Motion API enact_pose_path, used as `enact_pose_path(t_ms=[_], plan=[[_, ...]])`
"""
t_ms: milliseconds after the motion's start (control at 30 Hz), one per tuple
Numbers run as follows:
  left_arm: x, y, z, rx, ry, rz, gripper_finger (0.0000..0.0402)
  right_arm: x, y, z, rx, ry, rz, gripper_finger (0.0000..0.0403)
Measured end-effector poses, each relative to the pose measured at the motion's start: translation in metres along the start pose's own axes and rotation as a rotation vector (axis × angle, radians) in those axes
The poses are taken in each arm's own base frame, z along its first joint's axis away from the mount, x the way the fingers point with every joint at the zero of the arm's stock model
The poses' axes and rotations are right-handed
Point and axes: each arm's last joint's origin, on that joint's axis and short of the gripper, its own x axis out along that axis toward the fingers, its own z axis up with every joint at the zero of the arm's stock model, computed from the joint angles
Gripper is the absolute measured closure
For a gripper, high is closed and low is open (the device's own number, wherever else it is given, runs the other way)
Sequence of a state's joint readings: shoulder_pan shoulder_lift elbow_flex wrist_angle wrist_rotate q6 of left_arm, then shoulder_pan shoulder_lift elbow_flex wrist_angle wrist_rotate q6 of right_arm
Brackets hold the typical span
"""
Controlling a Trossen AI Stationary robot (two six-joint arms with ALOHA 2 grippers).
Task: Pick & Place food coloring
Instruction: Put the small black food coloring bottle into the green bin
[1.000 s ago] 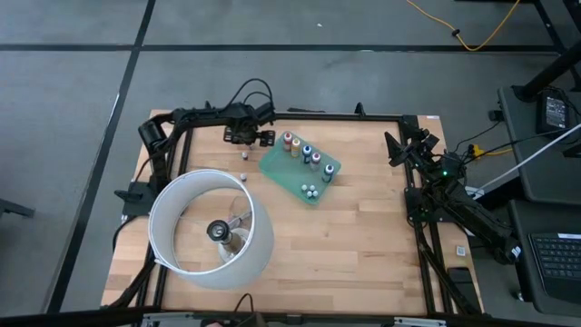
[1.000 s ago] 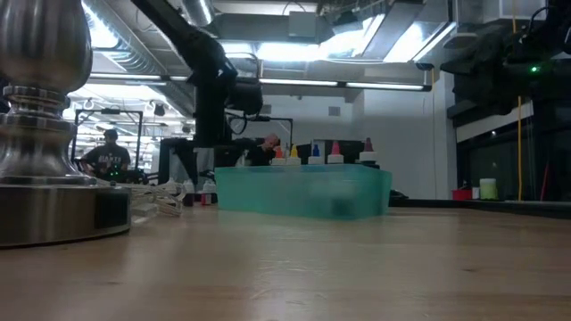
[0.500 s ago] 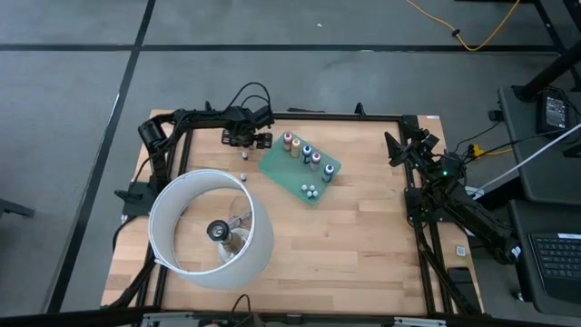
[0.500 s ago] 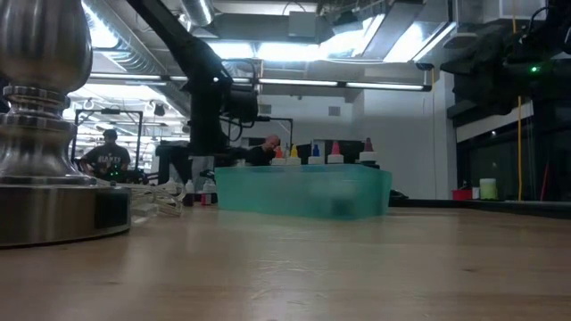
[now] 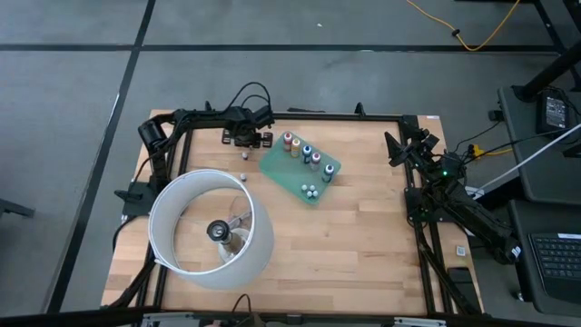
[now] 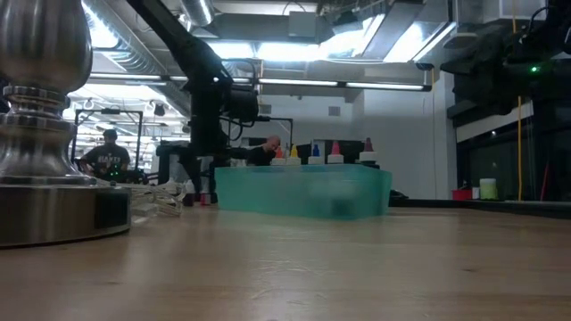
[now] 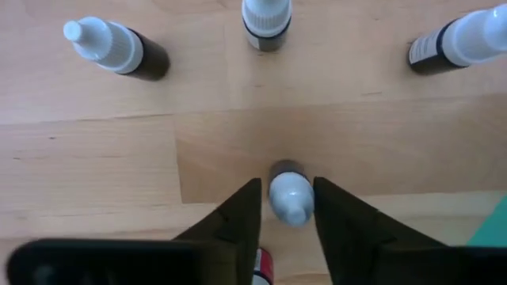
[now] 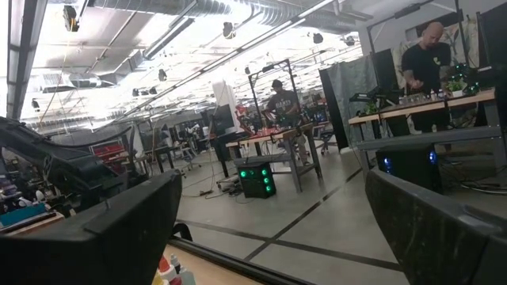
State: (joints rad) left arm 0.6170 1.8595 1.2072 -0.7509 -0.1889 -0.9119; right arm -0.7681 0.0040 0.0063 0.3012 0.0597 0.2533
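**One Bottle Between Left Fingers**

One small dark white-capped food-coloring bottle (image 7: 290, 192) stands on the wooden bench (image 5: 363, 236), flanked closely by the left gripper (image 7: 287, 207) fingers; clamping cannot be told. Right gripper (image 8: 269, 229): apart, bench's right edge.

I count the food coloring bottles in two groups. Five coloured ones (image 5: 303, 152) stand upright in a row on the green sheet; four pale ones (image 5: 310, 191) sit near its near edge. Off the sheet, one dark bottle with a white cap (image 7: 288, 191) stands on bare wood between two dark fingers, apparently touched on both sides. Three more dark, white-capped bottles (image 7: 117, 51) stand beyond it, apart from each other.
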Motion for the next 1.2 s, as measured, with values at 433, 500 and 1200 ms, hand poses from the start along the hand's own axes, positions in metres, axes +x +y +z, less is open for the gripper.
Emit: enact_pose_path(t_ms=[433,500,1200], plan=[[-0.006,-0.009,-0.001,0.021,-0.006,-0.044,0.0337,0.0,0.0,0.0,0.0,0.0,0.0,0.0004],[-0.011,-0.013,0.001,0.025,-0.019,-0.061,0.0337,0.0,0.0,0.0,0.0,0.0,0.0,0.0004],[-0.134,-0.034,0.013,0.165,-0.315,-0.143,0.0342,0.0,0.0,0.0,0.0,0.0,0.0,0.0004]])
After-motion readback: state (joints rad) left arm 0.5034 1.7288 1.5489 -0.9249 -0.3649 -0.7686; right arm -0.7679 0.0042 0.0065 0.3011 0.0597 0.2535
